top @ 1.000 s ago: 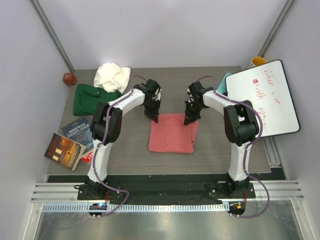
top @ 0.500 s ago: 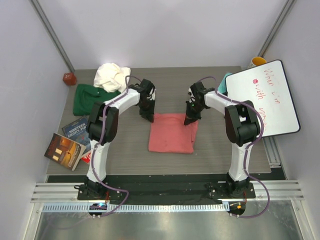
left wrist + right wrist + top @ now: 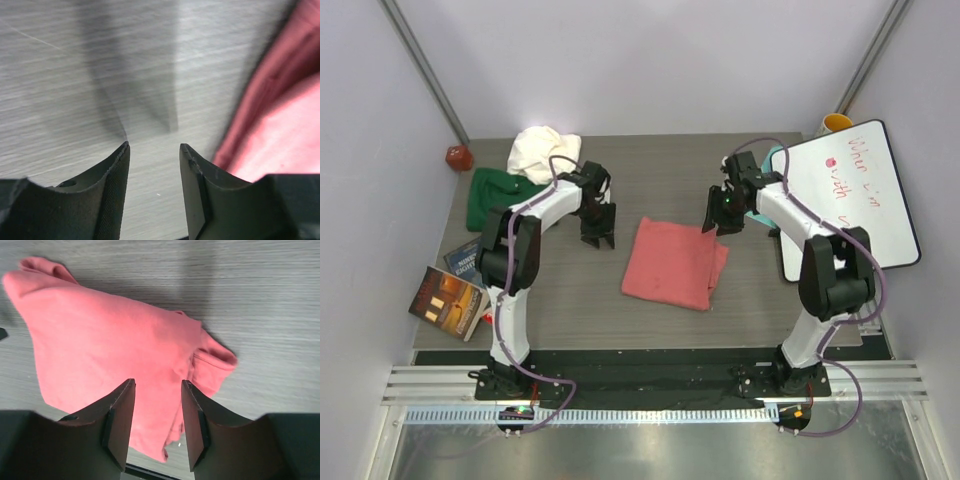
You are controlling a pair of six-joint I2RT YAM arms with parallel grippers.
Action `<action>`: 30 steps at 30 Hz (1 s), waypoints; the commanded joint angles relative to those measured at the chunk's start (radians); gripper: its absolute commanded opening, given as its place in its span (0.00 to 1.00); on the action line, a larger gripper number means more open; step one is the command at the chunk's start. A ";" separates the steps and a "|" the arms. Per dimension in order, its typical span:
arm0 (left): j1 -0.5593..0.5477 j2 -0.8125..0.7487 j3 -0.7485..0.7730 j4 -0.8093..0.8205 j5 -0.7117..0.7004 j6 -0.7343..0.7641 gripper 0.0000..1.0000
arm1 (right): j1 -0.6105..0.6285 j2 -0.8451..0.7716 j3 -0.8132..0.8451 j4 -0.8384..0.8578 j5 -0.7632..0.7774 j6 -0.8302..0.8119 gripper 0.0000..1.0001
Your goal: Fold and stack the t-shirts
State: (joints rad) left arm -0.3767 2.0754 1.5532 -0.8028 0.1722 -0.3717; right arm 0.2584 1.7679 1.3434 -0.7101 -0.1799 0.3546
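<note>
The grey wood-grain counter (image 3: 570, 300) is carrying everything, closed in by pale walls. Nearest you, well off to the left of the left fingers (image 3: 112, 195), a few books (image 3: 455, 290) are lying at the counter's edge and are taking no part in the job.

Between the left fingers and the right fingers (image 3: 120, 425), the salmon-pink t-shirt (image 3: 672, 262) is lying flat. It is folded into a rough rectangle and sitting slightly askew, with a small flap poking out on the right fingers' side. The left fingers are standing spread over bare counter, pinching nothing, with the pink cloth just off to their right. The right fingers are spread as well, hanging above the shirt's far right corner and gripping none of it.

Farther back, beyond and to the left of the left fingers, the dark green t-shirt (image 3: 495, 198) is lying rumpled. The cream-white t-shirt (image 3: 542, 152) is sitting crumpled against its far side.

By my reading you are looking at about a third of the job. One shirt is folded, if loosely, two are waiting unfolded, and no stack is forming yet.
</note>
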 commanded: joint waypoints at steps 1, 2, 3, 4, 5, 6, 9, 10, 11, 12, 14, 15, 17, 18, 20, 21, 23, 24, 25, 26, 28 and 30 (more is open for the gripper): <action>0.012 -0.058 -0.024 0.037 0.157 -0.009 0.47 | -0.010 -0.111 -0.033 -0.035 0.008 0.006 0.48; 0.012 -0.055 -0.027 0.037 0.186 -0.010 0.47 | -0.011 -0.148 -0.045 -0.041 0.011 0.013 0.49; 0.012 -0.057 -0.041 0.040 0.199 -0.010 0.47 | -0.011 -0.169 -0.052 -0.049 0.014 0.030 0.49; 0.012 -0.063 -0.053 0.047 0.210 -0.009 0.52 | -0.011 -0.188 -0.059 -0.058 0.016 0.035 0.50; 0.012 -0.087 -0.068 0.059 0.240 -0.007 0.54 | -0.011 -0.218 -0.087 -0.087 0.010 0.043 0.52; 0.012 -0.101 -0.100 0.082 0.250 -0.004 0.56 | -0.011 -0.234 -0.104 -0.106 -0.001 0.052 0.53; 0.013 -0.135 -0.142 0.097 0.288 0.011 0.57 | -0.010 -0.312 -0.252 -0.086 -0.068 0.081 0.53; 0.013 -0.138 -0.148 0.100 0.297 0.004 0.57 | -0.011 -0.333 -0.294 -0.069 -0.084 0.084 0.53; 0.013 -0.141 -0.159 0.111 0.309 -0.001 0.56 | -0.010 -0.350 -0.364 -0.039 -0.116 0.086 0.55; 0.015 -0.144 -0.162 0.114 0.329 -0.006 0.57 | -0.010 -0.376 -0.394 -0.026 -0.124 0.090 0.57; 0.015 -0.141 -0.162 0.111 0.331 -0.019 0.57 | -0.011 -0.392 -0.455 0.014 -0.144 0.090 0.64; 0.015 -0.138 -0.159 0.106 0.331 -0.019 0.57 | -0.011 -0.406 -0.473 0.029 -0.157 0.092 0.64; 0.015 -0.132 -0.147 0.084 0.329 -0.013 0.56 | -0.011 -0.415 -0.518 0.057 -0.158 0.096 0.65; 0.015 -0.127 -0.142 0.071 0.328 -0.007 0.56 | -0.011 -0.416 -0.530 0.063 -0.152 0.098 0.66; 0.015 -0.130 -0.146 0.065 0.325 -0.006 0.55 | -0.011 -0.426 -0.573 0.104 -0.159 0.109 0.67; 0.015 -0.138 -0.150 0.063 0.323 -0.007 0.55 | -0.011 -0.427 -0.585 0.124 -0.165 0.115 0.67; 0.015 -0.141 -0.150 0.054 0.320 -0.003 0.54 | -0.011 -0.426 -0.613 0.185 -0.176 0.133 0.70; 0.016 -0.141 -0.148 0.047 0.317 -0.003 0.54 | -0.011 -0.421 -0.621 0.205 -0.181 0.138 0.70; 0.016 -0.144 -0.147 0.044 0.313 -0.001 0.54 | -0.011 -0.418 -0.633 0.240 -0.190 0.141 0.71; 0.016 -0.144 -0.145 0.036 0.305 0.002 0.54 | -0.011 -0.403 -0.639 0.257 -0.193 0.147 0.71; 0.016 -0.143 -0.143 0.033 0.302 0.004 0.53 | -0.011 -0.378 -0.656 0.303 -0.202 0.144 0.72; 0.016 -0.138 -0.136 0.019 0.300 0.007 0.52 | -0.013 -0.338 -0.658 0.328 -0.199 0.127 0.72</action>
State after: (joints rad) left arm -0.3687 1.9739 1.3964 -0.7502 0.4648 -0.3840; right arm 0.2432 1.3838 0.6971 -0.5148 -0.3550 0.4793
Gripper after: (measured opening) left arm 0.526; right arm 0.715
